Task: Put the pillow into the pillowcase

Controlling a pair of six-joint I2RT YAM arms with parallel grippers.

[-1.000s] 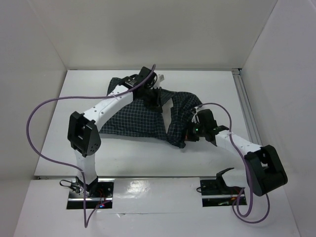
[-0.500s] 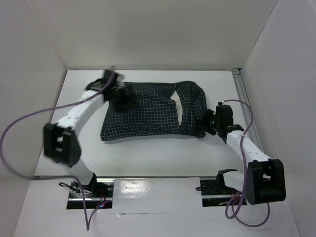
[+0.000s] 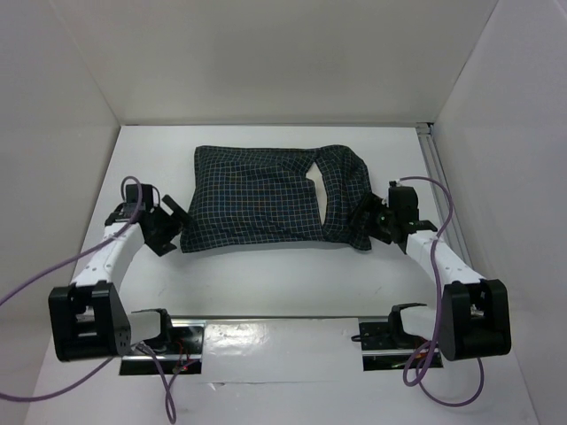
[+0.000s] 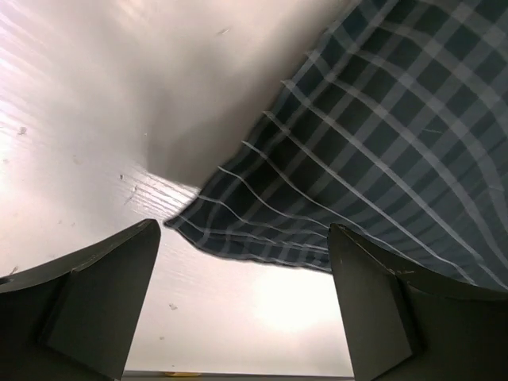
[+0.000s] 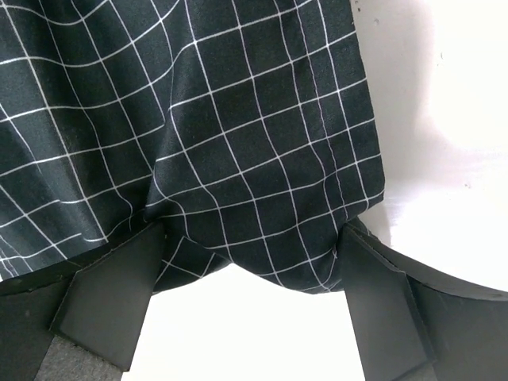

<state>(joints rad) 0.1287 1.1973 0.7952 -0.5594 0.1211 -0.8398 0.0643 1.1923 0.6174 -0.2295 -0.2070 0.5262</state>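
top external: pillowcase [image 3: 266, 199] between left end effector [image 3: 175, 227] and right end effector [image 3: 363, 221]

A white counter [image 3: 266, 283] sits boxed in by plain white panels: a back wall [image 3: 275, 62], a left wall [image 3: 44, 159] and a right wall [image 3: 514, 133]. A metal rail [image 3: 440, 190] runs along the counter's right edge. A glossy strip [image 3: 283, 341] at the near edge reflects bright light, and the counter shows pale glare up close.
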